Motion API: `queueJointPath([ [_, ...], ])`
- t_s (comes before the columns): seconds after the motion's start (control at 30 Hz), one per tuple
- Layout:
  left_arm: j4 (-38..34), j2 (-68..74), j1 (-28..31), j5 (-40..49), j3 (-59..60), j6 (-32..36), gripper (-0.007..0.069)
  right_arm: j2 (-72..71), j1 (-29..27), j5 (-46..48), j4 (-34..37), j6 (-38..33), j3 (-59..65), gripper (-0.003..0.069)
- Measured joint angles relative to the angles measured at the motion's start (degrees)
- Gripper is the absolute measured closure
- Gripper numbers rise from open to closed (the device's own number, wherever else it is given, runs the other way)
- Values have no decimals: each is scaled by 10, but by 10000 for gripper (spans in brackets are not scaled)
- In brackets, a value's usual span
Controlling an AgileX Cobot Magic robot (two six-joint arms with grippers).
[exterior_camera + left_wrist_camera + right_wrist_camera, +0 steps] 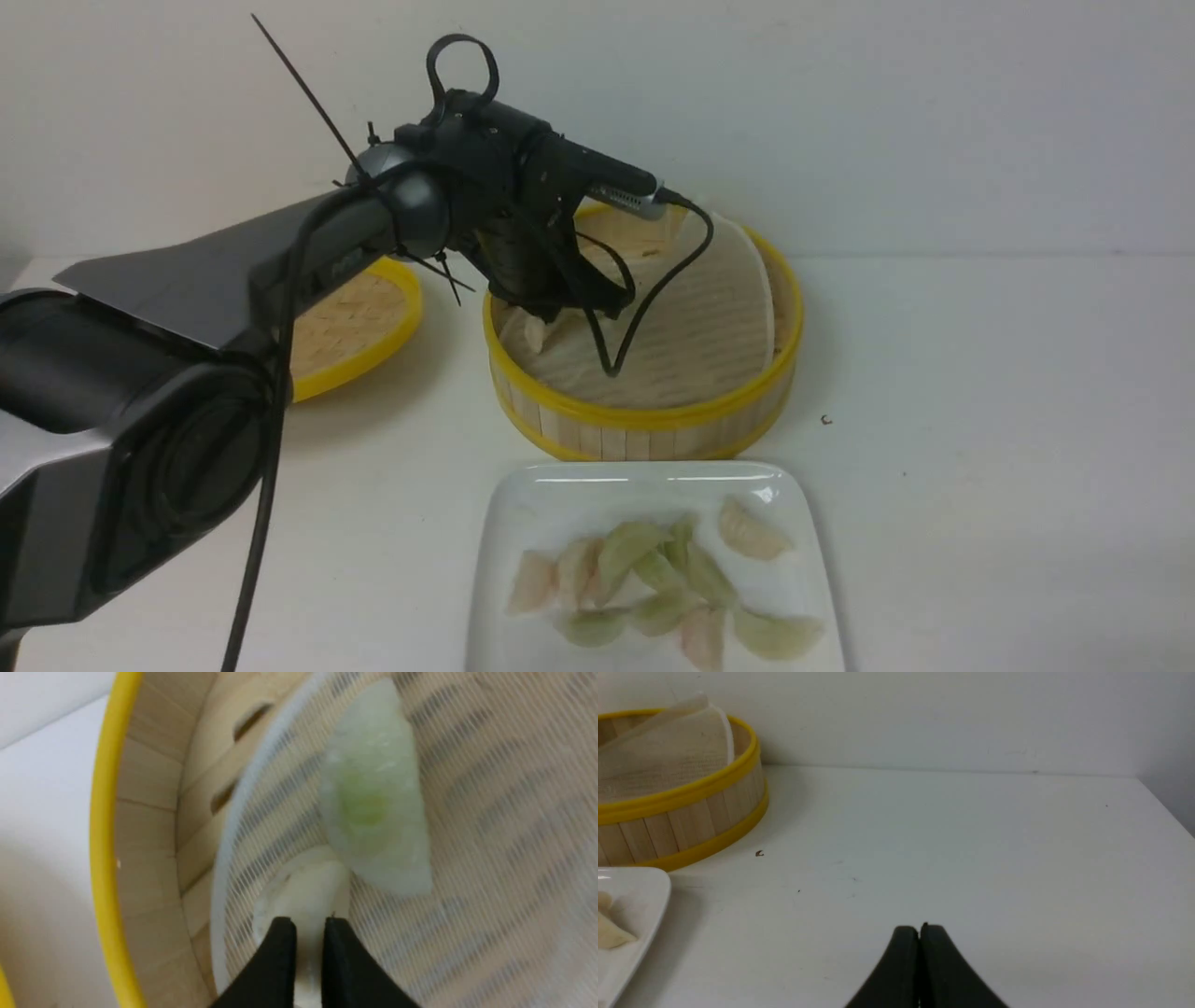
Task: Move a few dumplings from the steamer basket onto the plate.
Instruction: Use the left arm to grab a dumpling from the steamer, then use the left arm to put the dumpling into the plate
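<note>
The steamer basket [644, 439] is slatted wood; the plate [560, 495] glossy, dumplings [618, 553] translucent.

The steamer basket [644, 425] stands mid-surface [980, 420], with the plate [527, 523] just near of it and the lid [359, 322] to its left. Dumplings [653, 579] lie on the plate. Two more lie in the basket's left part, at the left hand [308, 926].

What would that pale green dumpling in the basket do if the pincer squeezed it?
The green dumpling looks translucent, so it is probably soft and slippery; a hard pinch might tear its thin skin. It lies flat on the liner sheet, so it would likely slide rather than roll.
</note>
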Motion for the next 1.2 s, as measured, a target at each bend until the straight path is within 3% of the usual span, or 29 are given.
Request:
queueJointPath([
  [0.3, -13, -54, -1, 17, 0, 1, 587, 0, 0, 0, 0, 0, 0, 672],
  [0.7, -132, -157, -43, 203, 0, 63, 589, 0, 0, 0, 0, 0, 0, 672],
  [0.97, -159, -172, -117, 207, 103, 63, 589, 0, 0, 0, 0, 0, 0, 672],
  [1.2, -176, -146, -165, 141, 164, 66, 588, 0, 0, 0, 0, 0, 0, 672],
])
